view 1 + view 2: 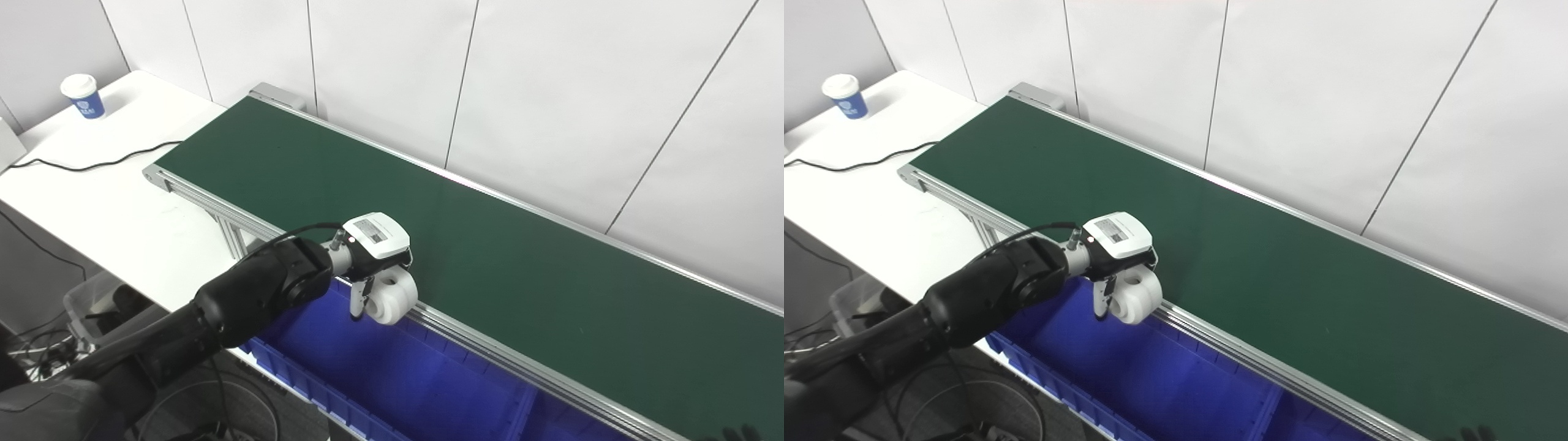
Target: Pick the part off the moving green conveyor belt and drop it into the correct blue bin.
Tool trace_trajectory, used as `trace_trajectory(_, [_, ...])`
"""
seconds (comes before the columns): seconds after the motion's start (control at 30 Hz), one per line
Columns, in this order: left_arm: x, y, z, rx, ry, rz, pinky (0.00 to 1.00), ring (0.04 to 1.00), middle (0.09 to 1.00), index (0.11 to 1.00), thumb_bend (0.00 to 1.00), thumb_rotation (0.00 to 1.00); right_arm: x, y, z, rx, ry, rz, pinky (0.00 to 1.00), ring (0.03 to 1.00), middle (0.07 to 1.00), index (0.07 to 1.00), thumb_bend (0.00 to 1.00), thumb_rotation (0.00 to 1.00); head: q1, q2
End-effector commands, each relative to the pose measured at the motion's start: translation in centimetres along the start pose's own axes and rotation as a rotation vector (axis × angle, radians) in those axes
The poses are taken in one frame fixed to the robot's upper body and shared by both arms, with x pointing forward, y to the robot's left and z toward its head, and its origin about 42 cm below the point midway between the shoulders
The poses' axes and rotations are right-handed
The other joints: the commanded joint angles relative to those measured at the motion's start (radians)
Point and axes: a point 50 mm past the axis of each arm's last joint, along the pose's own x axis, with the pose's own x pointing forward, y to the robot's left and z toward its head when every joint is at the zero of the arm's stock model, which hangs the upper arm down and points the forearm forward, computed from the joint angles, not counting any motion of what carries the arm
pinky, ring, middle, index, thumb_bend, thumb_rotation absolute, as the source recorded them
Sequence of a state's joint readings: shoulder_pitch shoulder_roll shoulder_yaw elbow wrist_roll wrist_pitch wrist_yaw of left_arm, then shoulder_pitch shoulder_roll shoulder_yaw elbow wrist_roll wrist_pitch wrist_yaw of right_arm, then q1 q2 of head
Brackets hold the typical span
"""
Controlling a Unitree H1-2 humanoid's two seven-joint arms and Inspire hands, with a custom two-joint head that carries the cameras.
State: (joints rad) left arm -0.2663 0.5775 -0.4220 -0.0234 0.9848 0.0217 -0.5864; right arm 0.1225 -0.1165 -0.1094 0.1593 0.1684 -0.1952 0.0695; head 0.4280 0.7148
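White part gripped over blue bin.
Left hand fingers pinching it, beside green belt rail.

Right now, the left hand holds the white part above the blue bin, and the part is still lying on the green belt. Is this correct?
Not quite. The left hand holds the white part above the blue bin, but the part is lifted clear of the green belt, at its near rail. The left eye view shows this.

The part hangs in the left hand over the bin, just near of the conveyor belt; a cup stands far left on the worktop.
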Motion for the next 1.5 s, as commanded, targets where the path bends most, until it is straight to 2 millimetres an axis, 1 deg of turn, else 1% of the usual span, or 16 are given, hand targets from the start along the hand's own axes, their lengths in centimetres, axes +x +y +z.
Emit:
trace_trajectory(0.0, [-0.7,-2.6,-0.8,-0.023,0.006,-0.19,0.7,0.677,0.653,0.643,0.87,0.56,0.7,0.4,1.5,-0.005,-0.062,0.008,0.91,0.886,0.924,0.969,0.85,1.0,-0.001,0.0])
trace_trajectory(0.1, [-0.8,-2.1,-0.7,-0.064,-0.005,-0.235,0.73,0.698,0.662,0.638,0.88,0.53,0.7,0.5,1.5,-0.002,-0.061,0.007,0.91,0.892,0.925,0.968,0.85,1.0,-0.002,0.0])
trace_trajectory(0.4, [-1.5,0.2,-0.4,-0.121,-0.021,-0.31,0.56,0.586,0.61,0.613,0.9,0.49,0.9,0.7,1.5,0.007,-0.057,0.008,0.92,0.898,0.924,0.97,0.85,1.0,-0.002,-0.004])
trace_trajectory(0.5, [-1.8,0.8,-0.2,-0.123,0.004,-0.314,0.67,0.684,0.675,0.632,0.97,0.5,1.0,0.7,1.4,0.004,-0.057,0.011,0.94,0.903,0.929,0.972,0.85,1.0,-0.001,-0.007])
trace_trajectory(0.53, [-1.9,0.9,-0.1,-0.127,0.006,-0.311,0.72,0.778,0.754,0.683,0.99,0.5,1.0,0.7,1.4,-0.001,-0.057,0.01,0.93,0.901,0.929,0.971,0.85,1.0,-0.002,-0.009])
trace_trajectory(0.6, [-1.9,0.9,0.0,-0.126,-0.009,-0.305,0.75,0.822,0.792,0.706,1.0,0.49,1.0,0.7,1.4,-0.006,-0.058,0.008,0.93,0.899,0.928,0.971,0.85,1.0,-0.002,-0.009])
trace_trajectory(0.7, [-1.9,1.0,0.2,-0.125,-0.038,-0.295,0.89,0.9,0.878,0.806,0.99,0.51,0.9,0.8,1.4,-0.006,-0.058,0.009,0.92,0.897,0.926,0.967,0.86,1.0,-0.009,-0.009])
trace_trajectory(0.8, [-2.1,1.2,0.5,-0.182,-0.08,-0.271,0.88,0.911,0.889,0.818,0.99,0.51,0.9,0.9,1.4,-0.002,-0.055,0.011,0.92,0.903,0.931,0.97,0.88,0.99,-0.032,-0.005])
trace_trajectory(0.97, [-3.6,1.7,0.9,-0.426,-0.222,-0.175,0.82,0.918,0.904,0.833,0.96,0.52,0.3,2.1,1.6,0.014,-0.047,-0.006,0.89,0.882,0.921,0.957,0.91,0.97,-0.184,0.031])
trace_trajectory(1.0, [-4.1,1.9,1.3,-0.505,-0.261,-0.134,0.8,0.916,0.909,0.84,0.95,0.54,0.2,2.5,1.7,0.02,-0.046,-0.011,0.88,0.875,0.915,0.947,0.91,0.96,-0.184,0.031])
trace_trajectory(1.03, [-4.7,1.9,1.6,-0.569,-0.294,-0.086,0.78,0.908,0.909,0.844,0.94,0.54,0.1,3.2,1.8,0.026,-0.045,-0.013,0.87,0.867,0.908,0.939,0.9,0.96,-0.256,0.045])
trace_trajectory(1.07, [-5.2,1.9,2.1,-0.638,-0.328,-0.034,0.78,0.912,0.926,0.878,0.92,0.63,0.1,3.7,2.0,0.026,-0.044,-0.013,0.86,0.864,0.902,0.934,0.91,0.95,-0.256,0.045])
trace_trajectory(1.2, [-7.0,1.1,4.3,-0.885,-0.404,0.18,0.73,0.861,0.887,0.863,0.84,0.62,-0.2,7.1,2.9,0.048,-0.052,0.008,0.89,0.896,0.923,0.958,0.89,0.94,-0.48,0.066])
trace_trajectory(1.23, [-7.3,0.8,5.2,-0.949,-0.413,0.229,0.72,0.849,0.875,0.864,0.83,0.62,-0.3,7.9,3.1,0.032,-0.051,0.009,0.9,0.899,0.929,0.961,0.9,0.95,-0.48,0.066])
trace_trajectory(1.33, [-7.2,-0.5,7.2,-1.103,-0.428,0.321,0.75,0.855,0.888,0.896,0.81,0.6,-0.4,10.1,3.5,-0.051,-0.047,0.013,0.9,0.898,0.937,0.979,0.91,0.99,-0.61,0.056])
trace_trajectory(1.47, [-6.6,-2.1,9.3,-1.274,-0.443,0.366,0.84,0.894,0.922,0.95,0.79,0.6,-0.3,12.2,3.7,-0.056,-0.048,0.003,0.91,0.895,0.935,0.974,0.81,1.0,-0.688,0.036])
